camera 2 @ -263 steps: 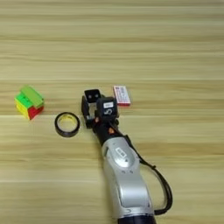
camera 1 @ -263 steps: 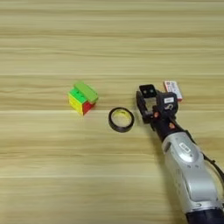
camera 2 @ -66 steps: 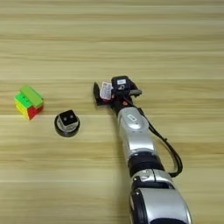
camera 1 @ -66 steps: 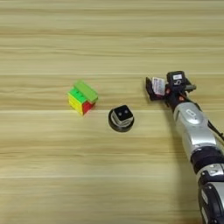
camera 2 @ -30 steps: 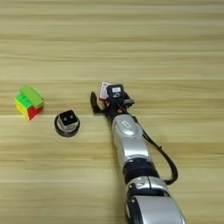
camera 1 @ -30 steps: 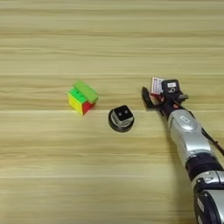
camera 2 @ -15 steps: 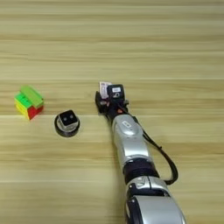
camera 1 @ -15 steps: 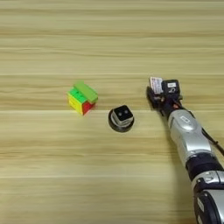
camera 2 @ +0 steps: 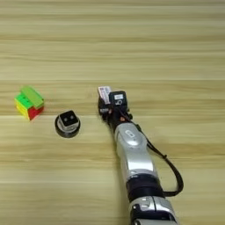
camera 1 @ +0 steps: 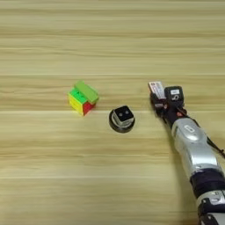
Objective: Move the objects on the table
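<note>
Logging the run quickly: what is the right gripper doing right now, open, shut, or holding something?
Right gripper: clamped on the white-and-red box.

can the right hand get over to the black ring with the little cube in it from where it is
Probably yes. The right hand holds the white-and-red box, and only bare table lies between it and the black ring holding the tiny black cube.
</note>
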Controlling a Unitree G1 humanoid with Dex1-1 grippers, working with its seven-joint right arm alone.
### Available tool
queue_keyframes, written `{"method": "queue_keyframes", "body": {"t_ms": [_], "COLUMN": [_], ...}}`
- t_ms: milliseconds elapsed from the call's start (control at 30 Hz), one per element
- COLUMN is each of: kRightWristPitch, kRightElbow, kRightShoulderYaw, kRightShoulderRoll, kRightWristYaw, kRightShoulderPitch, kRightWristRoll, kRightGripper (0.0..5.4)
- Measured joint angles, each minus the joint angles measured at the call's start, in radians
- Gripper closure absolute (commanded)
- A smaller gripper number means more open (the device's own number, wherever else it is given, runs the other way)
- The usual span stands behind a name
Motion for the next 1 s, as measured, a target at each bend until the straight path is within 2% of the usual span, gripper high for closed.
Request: {"method": "queue_keyframes", "body": {"t_ms": [267, 333, 400, 567, 767, 800, 1000], "kRightWristPitch": [0.135, 0.144, 0.169, 0.205, 0.224, 0.225, 0.229], "kRightElbow": [-0.315, -0.347, -0.417, -0.504, -0.525, -0.526, -0.526], "kRightShoulderYaw": [0.057, 0.066, 0.082, 0.098, 0.095, 0.094, 0.092], "kRightShoulderRoll": [0.039, 0.045, 0.056, 0.065, 0.065, 0.064, 0.064], "kRightWristYaw": [0.018, 0.019, 0.019, 0.019, 0.018, 0.018, 0.018], "kRightShoulderPitch": [0.203, 0.228, 0.281, 0.346, 0.356, 0.356, 0.356], "kRightWristRoll": [0.009, 0.010, 0.012, 0.013, 0.016, 0.016, 0.016], "kRightGripper": [3.32, 3.32, 3.32, 3.32, 3.32, 2.96, 2.25]}}
